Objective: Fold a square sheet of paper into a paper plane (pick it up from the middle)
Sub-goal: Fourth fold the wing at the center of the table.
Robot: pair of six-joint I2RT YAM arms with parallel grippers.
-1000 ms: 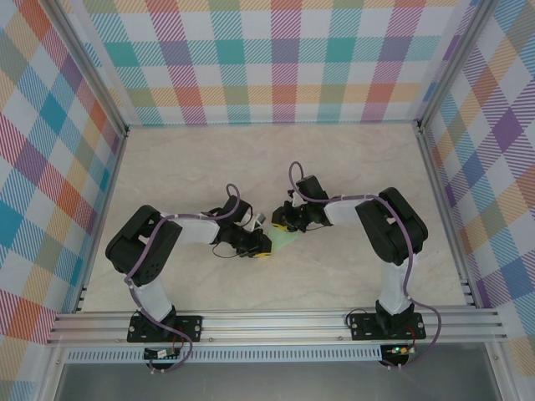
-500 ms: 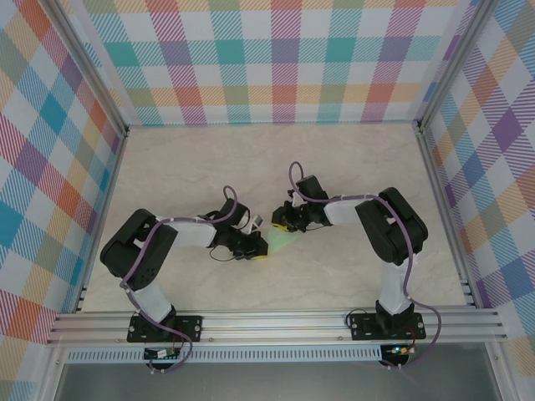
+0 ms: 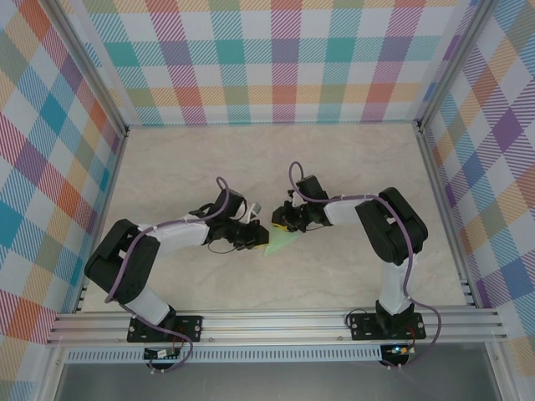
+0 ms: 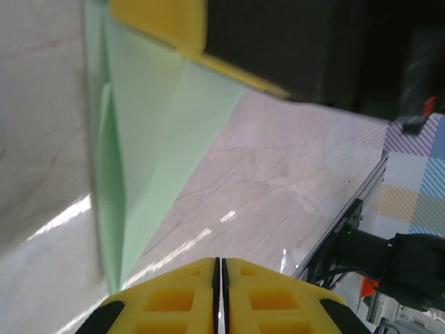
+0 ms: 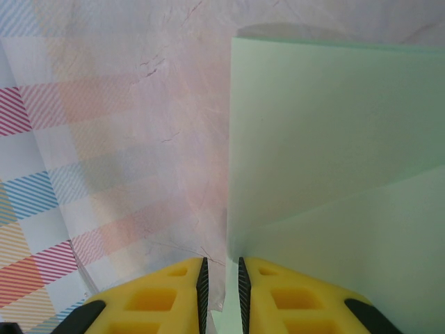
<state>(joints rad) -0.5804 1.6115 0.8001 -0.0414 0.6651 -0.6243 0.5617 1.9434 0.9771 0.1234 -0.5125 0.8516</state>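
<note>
We find the top external camera fixed high behind the arm bases, looking steeply down on the whole counter (image 3: 351, 167). The left wrist camera skims low and close, with the left pincer (image 4: 217, 273) at bottom centre. The right wrist camera looks down closely, with the right pincer (image 5: 222, 282) at bottom centre. All three views share the green paper (image 3: 281, 242).

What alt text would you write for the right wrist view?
The pale green paper, creased diagonally, fills the right half, its left edge between the right gripper's open yellow fingers at the bottom. A pale marbled table lies behind.
</note>
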